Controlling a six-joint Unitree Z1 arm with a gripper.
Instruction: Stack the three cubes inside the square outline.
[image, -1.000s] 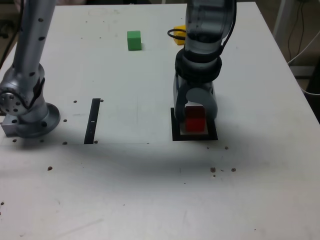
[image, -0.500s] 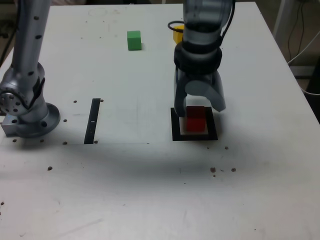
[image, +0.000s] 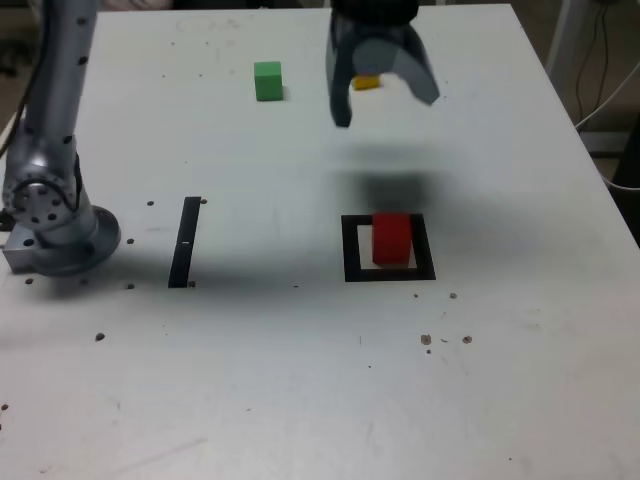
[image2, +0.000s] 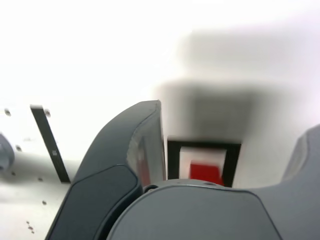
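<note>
Near part of table (image: 270, 390): dark specks and small marks on white surface. Then square outline (image: 354, 273), black frame, white centre, flat on table, in the exterior view's right half. Red cube (image: 391, 238) sits inside it, over toward the exterior view's right side of the white centre, white showing on its other side. Black strip (image: 184, 243) flat on table, well apart from outline, to the exterior view's left; arm base (image: 66, 240) farther left. Beyond outline, gripper (image: 386, 98) up above table, blurry, jaws spread wide, released, nothing between them, shadow on table below. Far end: green cube (image: 268, 81) alone on table, left of gripper in exterior view; yellow cube (image: 367, 82) mostly hidden behind gripper, only a bit visible between the jaws, well beyond outline
</note>
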